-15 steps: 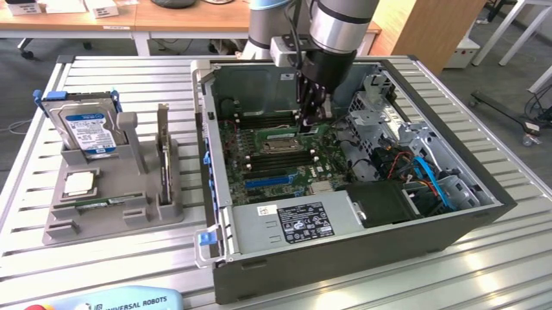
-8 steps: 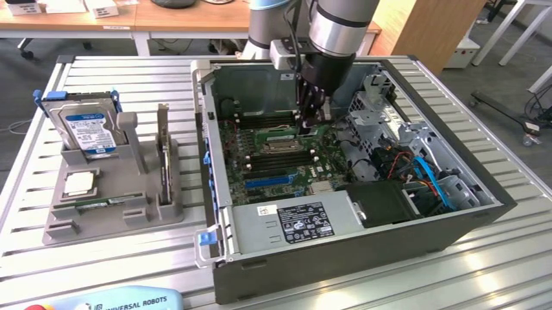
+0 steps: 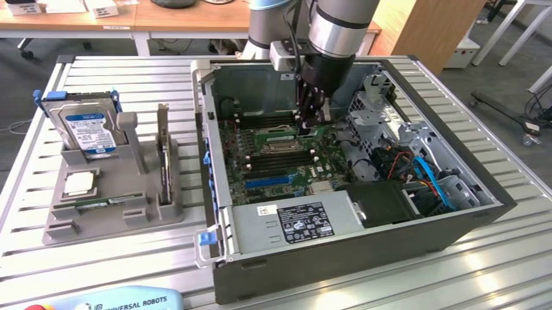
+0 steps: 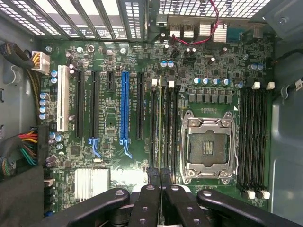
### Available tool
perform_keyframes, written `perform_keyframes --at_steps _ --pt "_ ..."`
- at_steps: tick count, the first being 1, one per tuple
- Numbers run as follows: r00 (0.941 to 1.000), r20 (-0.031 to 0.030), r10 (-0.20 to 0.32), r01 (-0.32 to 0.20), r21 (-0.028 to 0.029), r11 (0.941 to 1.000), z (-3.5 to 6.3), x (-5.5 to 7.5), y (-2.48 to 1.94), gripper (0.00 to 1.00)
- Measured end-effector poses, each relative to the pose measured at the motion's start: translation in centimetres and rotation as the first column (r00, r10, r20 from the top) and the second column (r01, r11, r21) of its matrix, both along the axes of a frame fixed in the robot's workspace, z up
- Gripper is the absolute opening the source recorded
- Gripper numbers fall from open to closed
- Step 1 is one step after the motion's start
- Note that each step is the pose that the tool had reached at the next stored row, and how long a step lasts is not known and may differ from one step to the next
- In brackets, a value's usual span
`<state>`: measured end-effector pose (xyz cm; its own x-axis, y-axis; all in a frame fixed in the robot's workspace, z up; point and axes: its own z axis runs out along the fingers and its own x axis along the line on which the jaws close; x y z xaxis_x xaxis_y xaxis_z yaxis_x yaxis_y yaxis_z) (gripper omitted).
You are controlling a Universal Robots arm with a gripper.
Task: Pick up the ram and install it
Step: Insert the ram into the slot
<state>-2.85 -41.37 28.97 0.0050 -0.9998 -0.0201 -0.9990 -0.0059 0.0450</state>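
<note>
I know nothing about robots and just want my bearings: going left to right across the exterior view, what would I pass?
Blue-labelled hard drive → thin board standing on edge in the grey holder → gripper over the motherboard → blue cable inside the computer case.

"UNIVERSAL ROBOTS" stands on the light-blue pendant (image 3: 121,301).
</note>
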Motion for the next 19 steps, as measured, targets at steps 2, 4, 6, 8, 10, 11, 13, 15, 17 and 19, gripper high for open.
perform_keyframes --at_steps 2,4,6,8,10,11,13,15,17,19 --pt "1.0 0.0001 0.0 0.0 0.0001 1.0 -0.06 0.0 0.0 0.11" --pt "1.0 0.0 0.0 0.0 0.0001 1.0 -0.14 0.0 0.0 0.11" --pt "1.0 0.0 0.0 0.0 -0.0001 1.0 -0.28 0.0 0.0 0.11" --pt "1.0 0.0 0.0 0.0 -0.0001 1.0 -0.47 0.0 0.0 0.11" --pt "1.0 0.0 0.0 0.0 -0.0001 1.0 -0.64 0.0 0.0 0.11" --pt "1.0 0.0 0.0 0.0 -0.0001 1.0 -0.71 0.0 0.0 0.11" --pt "1.0 0.0 0.0 0.0 -0.0001 1.0 -0.8 0.0 0.0 0.11" --pt "1.0 -0.0001 0.0 0.0 -0.0002 1.0 -0.86 0.0 0.0 0.11" --pt "1.0 0.0 0.0 0.0 -0.0001 1.0 -0.93 0.0 0.0 0.11" --pt "1.0 0.0 0.0 0.0 0.0 1.0 -1.04 0.0 0.0 0.11"
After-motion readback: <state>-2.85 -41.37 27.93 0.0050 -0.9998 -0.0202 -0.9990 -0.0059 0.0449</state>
